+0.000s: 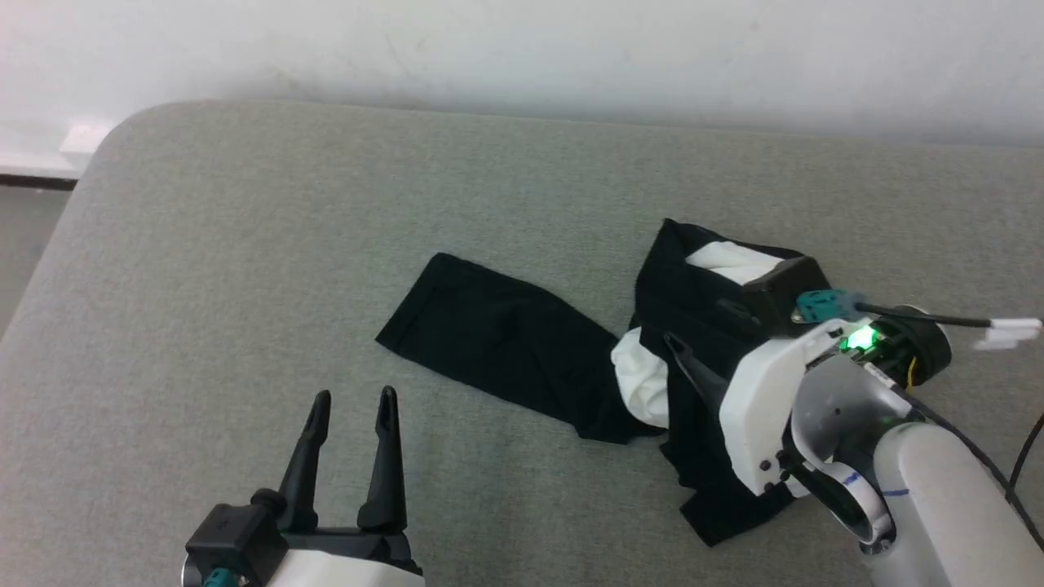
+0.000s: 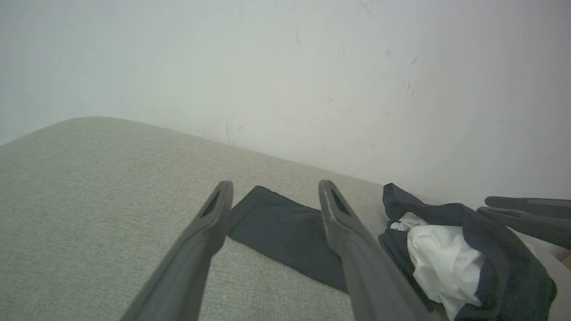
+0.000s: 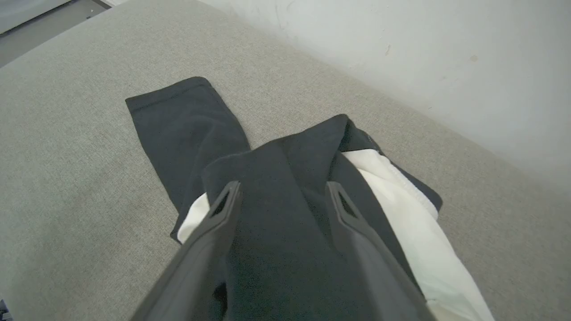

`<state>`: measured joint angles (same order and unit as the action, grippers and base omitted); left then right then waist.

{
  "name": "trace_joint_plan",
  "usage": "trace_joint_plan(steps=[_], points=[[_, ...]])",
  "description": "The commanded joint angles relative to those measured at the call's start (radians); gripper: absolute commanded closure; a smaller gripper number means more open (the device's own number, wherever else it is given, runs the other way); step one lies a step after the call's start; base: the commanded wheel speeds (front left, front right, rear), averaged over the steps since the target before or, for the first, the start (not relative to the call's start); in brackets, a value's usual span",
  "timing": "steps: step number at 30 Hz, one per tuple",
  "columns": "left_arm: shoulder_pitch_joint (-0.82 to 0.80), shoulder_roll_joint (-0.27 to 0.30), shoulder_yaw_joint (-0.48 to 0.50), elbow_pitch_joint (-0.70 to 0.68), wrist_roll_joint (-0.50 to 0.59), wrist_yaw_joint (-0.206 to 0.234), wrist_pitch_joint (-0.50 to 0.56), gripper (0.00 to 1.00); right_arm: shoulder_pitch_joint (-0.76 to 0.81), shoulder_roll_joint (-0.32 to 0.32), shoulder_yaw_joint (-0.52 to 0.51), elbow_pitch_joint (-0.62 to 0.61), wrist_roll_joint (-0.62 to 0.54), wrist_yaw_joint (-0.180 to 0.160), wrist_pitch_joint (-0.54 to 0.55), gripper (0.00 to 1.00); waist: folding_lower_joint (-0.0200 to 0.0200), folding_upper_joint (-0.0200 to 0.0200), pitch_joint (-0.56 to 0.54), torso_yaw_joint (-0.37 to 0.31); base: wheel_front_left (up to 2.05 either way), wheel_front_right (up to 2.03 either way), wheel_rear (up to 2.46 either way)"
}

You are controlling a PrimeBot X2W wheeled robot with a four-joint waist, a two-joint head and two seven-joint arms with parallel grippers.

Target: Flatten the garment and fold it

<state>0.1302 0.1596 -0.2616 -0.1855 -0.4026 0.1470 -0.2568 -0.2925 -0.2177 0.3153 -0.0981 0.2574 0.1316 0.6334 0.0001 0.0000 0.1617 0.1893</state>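
The garment [image 1: 497, 342] lies crumpled right of centre on the grey cushion. One black sleeve is stretched flat towards the left, and white folds [image 1: 640, 379] show among the black cloth. No print can be seen. My right gripper [image 3: 283, 187] hangs open over the bunched black part [image 3: 285, 249], one finger on each side of a fold; I cannot tell whether they touch it. My left gripper [image 1: 355, 399] stands open at the lower left, clear of the cloth, with the sleeve cuff [image 2: 267, 209] beyond its tips. The left wrist view also shows the pile [image 2: 446, 254] and the right gripper [image 2: 486, 206].
The grey upholstered surface [image 1: 245, 244] runs back to a white wall [image 1: 522, 49]. Its rounded corner is at the far left, with floor [image 1: 24, 228] beyond. A black cable with a teal plug [image 1: 824, 306] juts from my right wrist.
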Motion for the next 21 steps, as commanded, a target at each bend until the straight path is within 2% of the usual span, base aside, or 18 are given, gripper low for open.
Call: trace_joint_plan(steps=[1,7,8,9,10,17,21], points=[[-0.014,-0.002,0.003,0.003,0.013,-0.006,-0.005,0.0,-0.016,-0.003,0.003,0.005,0.004,-0.001,0.003,0.0,-0.0001,0.0,0.008,0.022,0.0,0.0,0.0],[-0.013,-0.019,0.012,0.022,0.023,-0.028,-0.005,0.0,-0.046,-0.014,0.044,0.092,0.005,-0.001,0.039,0.0,-0.0001,0.0,0.014,0.052,0.0,0.0,0.0],[-0.014,-0.022,0.013,0.024,0.025,-0.031,-0.005,0.0,-0.048,-0.01,0.04,0.102,0.001,-0.001,0.039,0.51,-0.0001,0.0,0.016,0.055,0.0,0.0,0.0],[-0.015,-0.025,0.015,0.026,0.027,-0.034,-0.005,0.0,-0.052,-0.007,0.037,0.107,-0.005,-0.001,0.034,0.81,-0.0001,0.0,0.018,0.057,0.0,0.0,0.0],[-0.015,-0.028,0.016,0.028,0.028,-0.036,-0.005,0.0,-0.056,-0.001,0.031,0.108,-0.012,-0.001,0.024,1.0,-0.0001,0.0,0.02,0.057,0.0,0.0,0.0],[-0.015,-0.041,0.036,0.042,0.034,-0.042,-0.005,0.0,-0.096,0.01,-0.008,0.09,-0.046,-0.001,-0.049,1.0,-0.0001,0.0,0.009,0.023,0.0,0.0,0.0],[-0.011,-0.041,0.049,0.042,0.037,-0.046,-0.005,0.0,-0.126,0.016,-0.067,0.055,-0.046,-0.001,-0.093,1.0,-0.0001,0.0,-0.013,-0.015,0.0,0.0,0.0]])
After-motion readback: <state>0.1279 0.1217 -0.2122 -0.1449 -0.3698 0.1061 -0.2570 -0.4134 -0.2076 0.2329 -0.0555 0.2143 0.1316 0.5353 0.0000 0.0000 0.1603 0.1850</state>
